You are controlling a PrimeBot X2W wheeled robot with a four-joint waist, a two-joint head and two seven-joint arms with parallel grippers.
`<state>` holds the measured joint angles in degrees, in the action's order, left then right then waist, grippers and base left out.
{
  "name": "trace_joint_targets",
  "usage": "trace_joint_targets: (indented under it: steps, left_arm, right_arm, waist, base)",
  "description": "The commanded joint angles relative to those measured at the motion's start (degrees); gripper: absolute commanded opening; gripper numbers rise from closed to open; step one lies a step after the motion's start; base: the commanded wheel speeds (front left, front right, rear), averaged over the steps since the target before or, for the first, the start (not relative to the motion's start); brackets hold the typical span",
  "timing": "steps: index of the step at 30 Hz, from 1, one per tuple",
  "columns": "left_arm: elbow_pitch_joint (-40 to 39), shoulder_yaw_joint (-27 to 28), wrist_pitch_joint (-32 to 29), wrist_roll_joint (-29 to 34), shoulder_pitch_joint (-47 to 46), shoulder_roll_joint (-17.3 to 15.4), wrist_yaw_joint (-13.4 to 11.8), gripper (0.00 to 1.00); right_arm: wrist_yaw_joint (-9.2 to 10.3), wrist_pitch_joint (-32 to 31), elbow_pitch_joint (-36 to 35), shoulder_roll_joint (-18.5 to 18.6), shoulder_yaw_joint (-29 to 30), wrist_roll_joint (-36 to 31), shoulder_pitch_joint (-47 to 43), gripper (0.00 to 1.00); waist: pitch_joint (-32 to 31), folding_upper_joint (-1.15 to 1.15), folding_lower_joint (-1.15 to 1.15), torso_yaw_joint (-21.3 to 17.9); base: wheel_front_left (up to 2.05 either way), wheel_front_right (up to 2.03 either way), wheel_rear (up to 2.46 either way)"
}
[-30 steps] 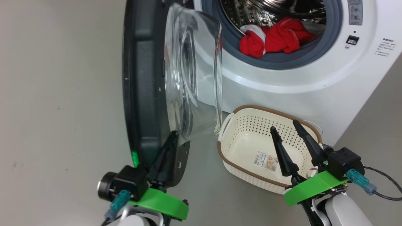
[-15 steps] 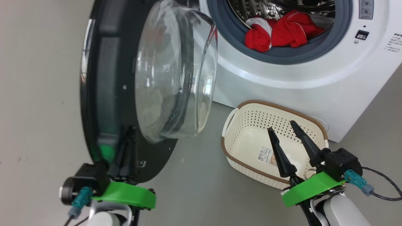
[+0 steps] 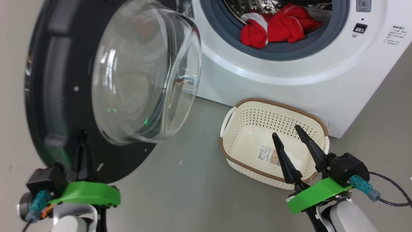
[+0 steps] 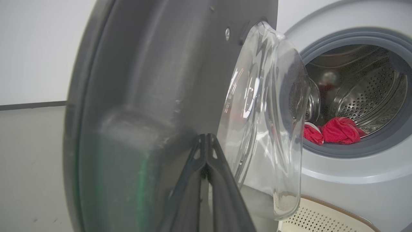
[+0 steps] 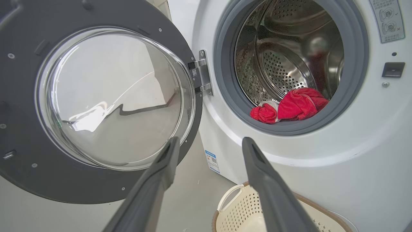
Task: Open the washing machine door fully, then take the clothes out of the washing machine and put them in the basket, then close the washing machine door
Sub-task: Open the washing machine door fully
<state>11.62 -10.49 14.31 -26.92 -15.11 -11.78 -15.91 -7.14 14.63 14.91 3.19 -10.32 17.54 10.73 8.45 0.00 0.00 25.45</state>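
Left hand (image 3: 83, 137), shut and empty, presses the washing machine door (image 3: 54, 80) open; next the wide-open, empty right hand (image 3: 285, 130) should grab the clothes (image 3: 276, 27).

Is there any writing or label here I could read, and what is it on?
Nothing is legible.
Paper label in the basket: barcode, print too small.
Blue label on the washing machine: too small.
Grey sticker beside the drum opening: pictograms, words unreadable.
Printed lines on its front: blurred.
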Motion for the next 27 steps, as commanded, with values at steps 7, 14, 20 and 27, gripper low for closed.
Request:
trace_joint_targets:
  steps: [7, 14, 20, 27]
  left_arm:
    - [-1.32, 8.85, 0.66, -2.37, -1.36, -1.46, -0.12, 0.00]
    - [-2.19, 13.93, 0.68, -1.51, -2.15, -1.02, 0.90, 0.00]
    - [-1.13, 19.00, 0.68, -0.37, -3.53, -0.95, 1.91, 0.00]
    - [0.91, 26.15, 0.68, 1.39, -5.75, 0.11, 5.07, 0.00]
  right_arm:
    - [-0.35, 0.37, -1.54, -0.31, -1.05, -1.48, 0.98, 1.00]
    - [-0.35, 0.37, -1.89, -0.31, -0.58, -2.85, 1.70, 1.00]
    - [-0.35, 0.37, -2.11, -0.31, -0.66, -3.59, 2.35, 1.00]
    - [-0.35, 0.37, -3.07, -0.31, -0.24, -4.29, 3.04, 1.00]
  waist:
    - [2.01, 0.00, 0.00, -1.68]
    - [3.97, 0.00, 0.00, -2.85]
    - [5.37, 0.00, 0.00, -4.22]
    - [6.80, 0.00, 0.00, -5.67]
  base:
    - [0.00, 0.00, 0.00]
    - [0.00, 0.00, 0.00]
    - [0.00, 0.00, 0.00]
    - [0.00, 0.00, 0.00]
